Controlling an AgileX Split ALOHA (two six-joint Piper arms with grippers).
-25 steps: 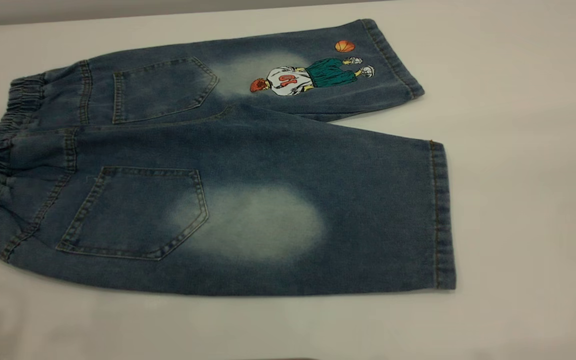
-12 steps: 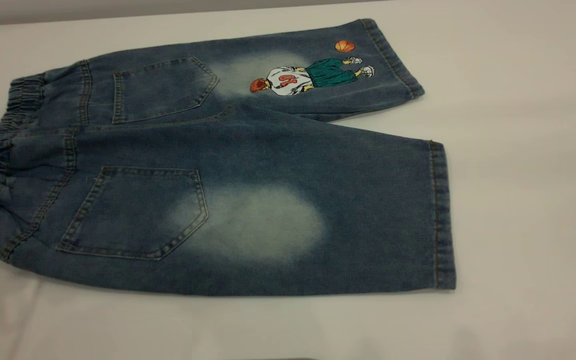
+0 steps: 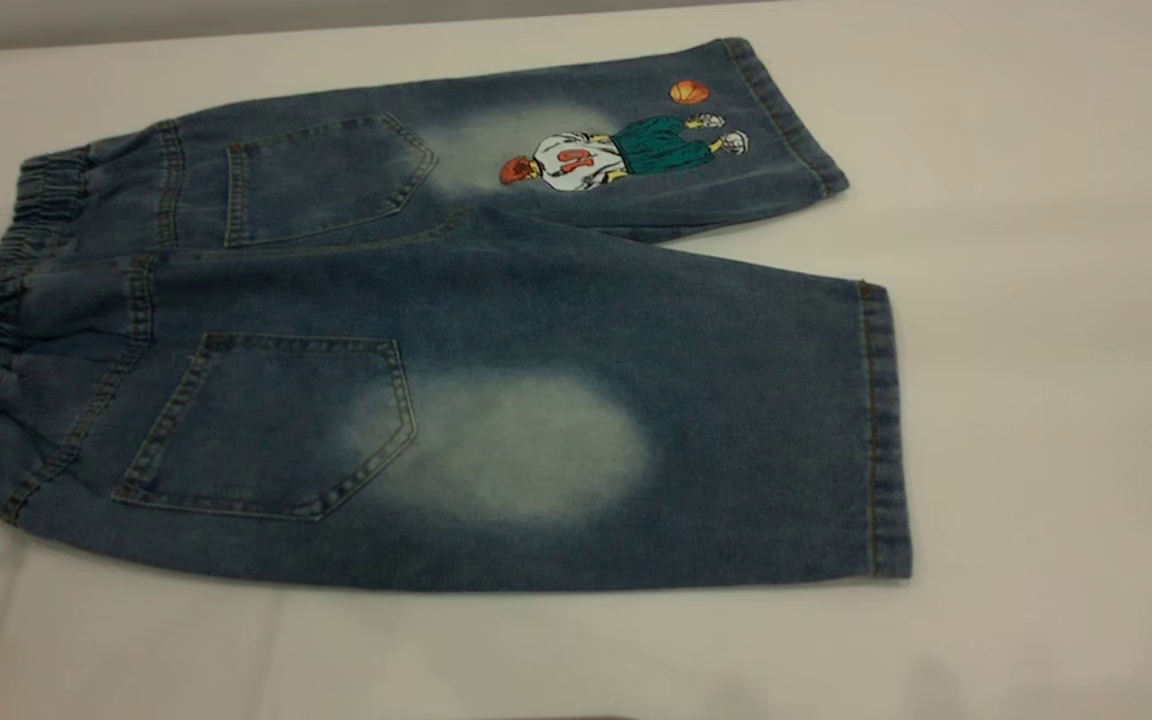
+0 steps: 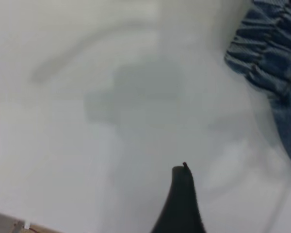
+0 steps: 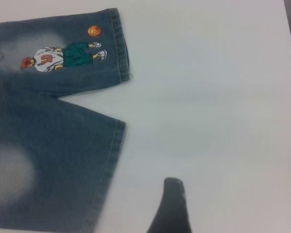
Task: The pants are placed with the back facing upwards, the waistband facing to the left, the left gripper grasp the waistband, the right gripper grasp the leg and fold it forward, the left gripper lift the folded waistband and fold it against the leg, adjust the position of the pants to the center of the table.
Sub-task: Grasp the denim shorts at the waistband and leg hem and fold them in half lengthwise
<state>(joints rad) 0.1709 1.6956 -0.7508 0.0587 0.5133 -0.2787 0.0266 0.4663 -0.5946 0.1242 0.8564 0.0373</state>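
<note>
Still unfolded, the pants [image 3: 456, 330] lie flat on the table [image 3: 1036, 300]. The left hand [image 4: 180, 204] hovers near the waistband [image 4: 266, 53], the right hand [image 5: 169, 208] beside the leg [image 5: 53, 165]; neither's opening can be told. Grasping comes next.

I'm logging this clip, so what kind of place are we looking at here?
Probably an indoor robot test bench for folding clothes, not a home. A bare white table holds only denim pants spread flat, and each wrist view shows a black finger of the left gripper and right gripper above it.
</note>
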